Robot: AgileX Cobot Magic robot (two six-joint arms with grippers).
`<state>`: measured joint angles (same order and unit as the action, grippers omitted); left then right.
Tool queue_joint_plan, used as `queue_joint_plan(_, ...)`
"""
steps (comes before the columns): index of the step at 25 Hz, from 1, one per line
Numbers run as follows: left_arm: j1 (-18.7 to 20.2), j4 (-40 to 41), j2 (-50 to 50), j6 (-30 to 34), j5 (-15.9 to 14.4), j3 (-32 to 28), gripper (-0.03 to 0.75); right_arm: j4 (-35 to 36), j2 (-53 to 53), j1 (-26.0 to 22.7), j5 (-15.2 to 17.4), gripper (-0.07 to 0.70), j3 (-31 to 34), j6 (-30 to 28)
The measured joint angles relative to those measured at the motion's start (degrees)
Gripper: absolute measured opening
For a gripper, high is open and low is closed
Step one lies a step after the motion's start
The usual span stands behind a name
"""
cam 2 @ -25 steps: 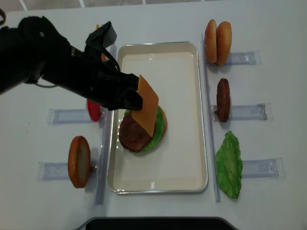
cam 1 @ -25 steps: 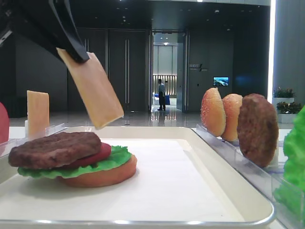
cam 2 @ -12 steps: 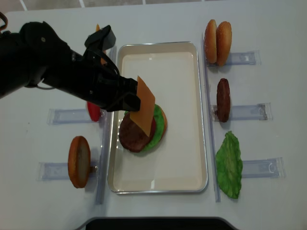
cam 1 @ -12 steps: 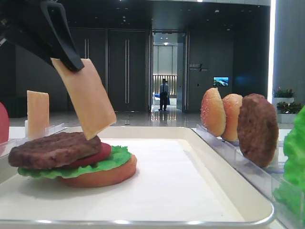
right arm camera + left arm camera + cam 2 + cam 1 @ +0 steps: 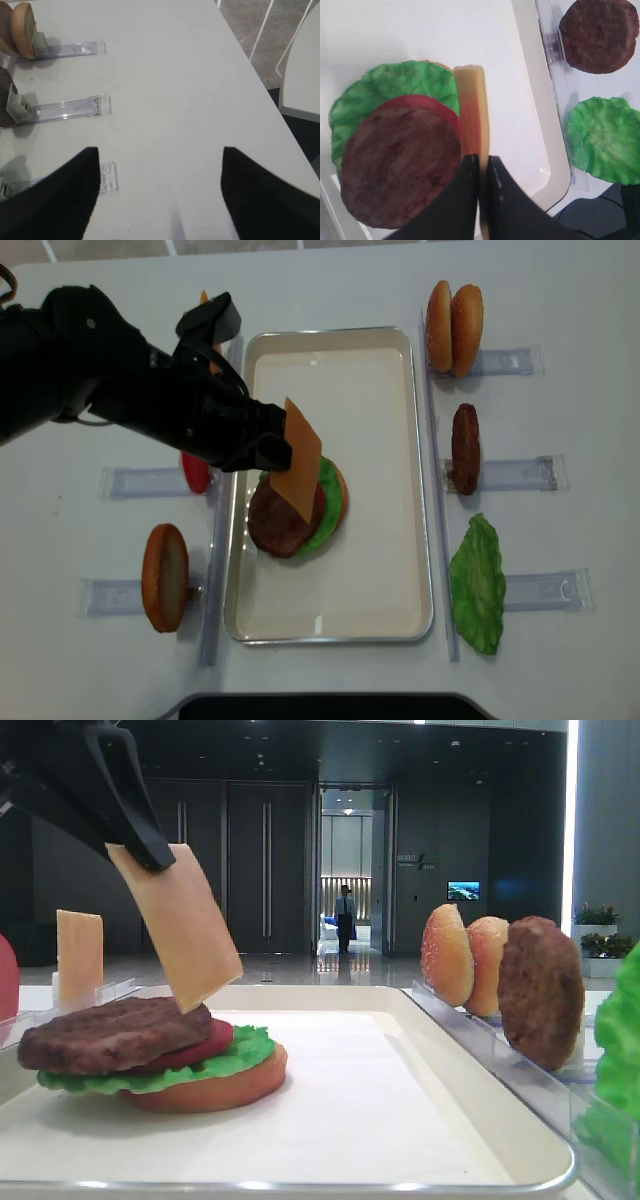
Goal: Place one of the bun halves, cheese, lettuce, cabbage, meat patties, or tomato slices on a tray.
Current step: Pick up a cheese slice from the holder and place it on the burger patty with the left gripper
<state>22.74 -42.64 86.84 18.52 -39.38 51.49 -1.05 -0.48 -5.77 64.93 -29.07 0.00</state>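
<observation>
The left gripper [image 5: 481, 170] is squeezed tight on one edge of the cheese [image 5: 301, 455]. The slice hangs tilted below it, with its low corner touching the meat patty [image 5: 112, 1031] on the left part of the tray [image 5: 375, 570]. The right gripper's [image 5: 157, 190] fingers are spread apart over the bare table [image 5: 170, 90].

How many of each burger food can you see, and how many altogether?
Bun halves: 4
Meat patties: 2
Lettuce: 2
Tomato slices: 2
Cheese: 2
Total: 12
</observation>
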Motion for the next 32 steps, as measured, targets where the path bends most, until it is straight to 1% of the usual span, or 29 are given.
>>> queue_joint_plan(3,0.0,-1.8,0.0,1.1,0.5,-0.4,0.018,0.0,0.0,0.0,0.0,0.485,0.0,0.0)
queue_joint_plan(7,0.0,-3.6,0.0,2.9,2.3,-3.7,0.018,0.0,0.0,0.0,0.0,0.485,0.0,0.0)
queue_joint_plan(11,0.0,-9.7,0.0,8.8,3.9,-7.1,0.018,0.0,0.0,0.0,0.0,0.485,0.0,0.0)
queue_joint_plan(13,0.0,-12.2,0.0,11.4,4.3,-7.5,0.017,0.0,0.0,0.0,0.0,0.485,0.0,0.0)
queue_joint_plan(15,0.0,-13.1,0.0,12.6,4.5,-7.5,0.017,0.0,0.0,0.0,0.0,0.485,0.0,0.0)
queue_joint_plan(26,0.0,-11.7,0.0,13.0,4.7,-7.5,0.017,0.0,0.0,0.0,0.0,0.485,0.0,0.0)
queue_joint_plan(32,0.0,-7.3,0.0,9.7,4.7,-7.5,0.017,0.0,0.0,0.0,0.0,0.485,0.0,0.0)
